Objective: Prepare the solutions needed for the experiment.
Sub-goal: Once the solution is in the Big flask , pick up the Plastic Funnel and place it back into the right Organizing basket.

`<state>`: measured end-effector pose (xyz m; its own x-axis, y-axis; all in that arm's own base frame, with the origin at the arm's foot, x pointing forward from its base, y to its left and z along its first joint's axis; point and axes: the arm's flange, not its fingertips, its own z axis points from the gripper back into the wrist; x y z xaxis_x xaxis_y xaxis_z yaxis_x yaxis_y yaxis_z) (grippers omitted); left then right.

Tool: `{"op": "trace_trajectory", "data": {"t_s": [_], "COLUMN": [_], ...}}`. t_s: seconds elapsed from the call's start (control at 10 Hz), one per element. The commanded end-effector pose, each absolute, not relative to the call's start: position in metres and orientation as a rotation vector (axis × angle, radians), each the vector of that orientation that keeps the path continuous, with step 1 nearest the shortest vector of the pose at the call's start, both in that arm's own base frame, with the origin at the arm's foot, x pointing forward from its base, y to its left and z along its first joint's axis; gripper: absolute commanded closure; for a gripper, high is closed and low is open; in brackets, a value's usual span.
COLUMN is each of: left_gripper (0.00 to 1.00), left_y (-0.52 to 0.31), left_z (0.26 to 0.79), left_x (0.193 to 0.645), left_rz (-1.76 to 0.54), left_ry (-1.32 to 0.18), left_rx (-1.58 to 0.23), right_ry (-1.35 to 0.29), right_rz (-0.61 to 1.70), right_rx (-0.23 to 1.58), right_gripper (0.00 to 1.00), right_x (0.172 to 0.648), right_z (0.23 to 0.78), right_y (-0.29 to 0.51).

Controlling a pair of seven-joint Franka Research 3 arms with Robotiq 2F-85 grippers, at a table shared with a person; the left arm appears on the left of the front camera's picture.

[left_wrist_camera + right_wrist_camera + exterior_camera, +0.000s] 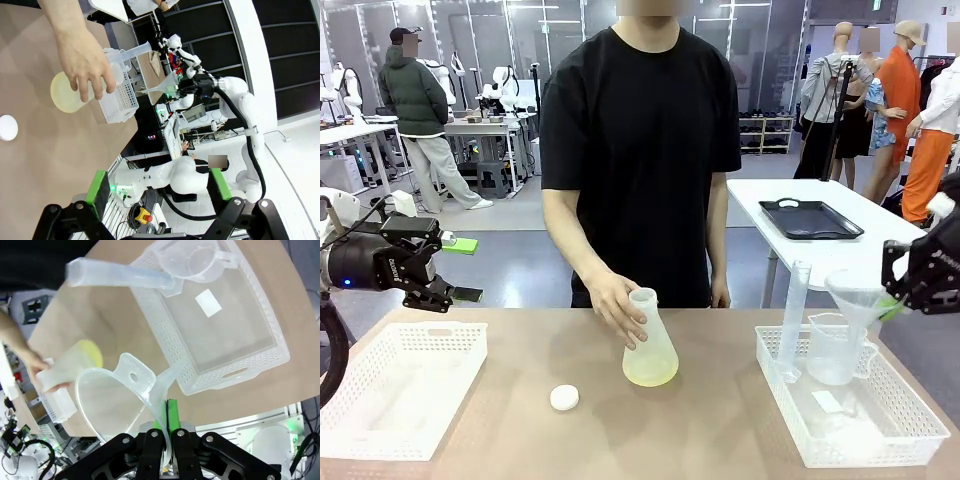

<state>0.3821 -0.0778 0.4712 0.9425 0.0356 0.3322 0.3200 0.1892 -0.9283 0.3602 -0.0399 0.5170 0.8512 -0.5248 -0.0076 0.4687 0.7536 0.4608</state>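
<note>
Nearest the robot sit two white baskets, the left basket (412,331) and the right basket (798,436), one at each end of the tabletop (720,430); between them is a stretch of bare surface with one round white cap (564,398) and, just beyond it, one frosted conical flask (649,340); the solutions (650,373) – a shallow pool of pale yellow liquid – lie in its bottom, near the middle of the tabletop; the flask tilts, and the person's hand (615,305) grips its neck from the far side. The right basket holds one tall measuring cylinder (793,320) in its far-left corner, one handled beaker (835,352) just beside it, and one small flat white piece (827,401) on its floor. Two end effectors are up in the air – the left end effector (448,296) hangs beyond the left basket's far edge, fingers spread wide with nothing between them; the right end effector (165,440) is pressed together on the rim of one translucent funnel (115,400), which is held above the beaker at the right basket's far side. Both baskets stand close to the tabletop's side edges.
</note>
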Motion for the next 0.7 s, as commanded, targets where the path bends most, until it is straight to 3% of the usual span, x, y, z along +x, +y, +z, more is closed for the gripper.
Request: {"op": "trace_trajectory", "data": {"t_s": [0.0, 0.6], "left_gripper": [0.00, 0.00], "left_y": [-0.079, -0.079], "left_z": [0.473, 0.473], "left_x": [0.383, 0.383], "left_rz": [-0.194, -0.194], "left_ry": [-0.309, -0.309], "left_rx": [-1.400, -1.400], "right_ry": [-0.044, 0.190], "right_rz": [-0.639, -0.694], "right_rx": [0.468, 0.336], "right_gripper": [0.97, 0.97], "right_x": [0.393, 0.438], "right_z": [0.497, 0.435], "right_y": [-0.043, -0.040]}}
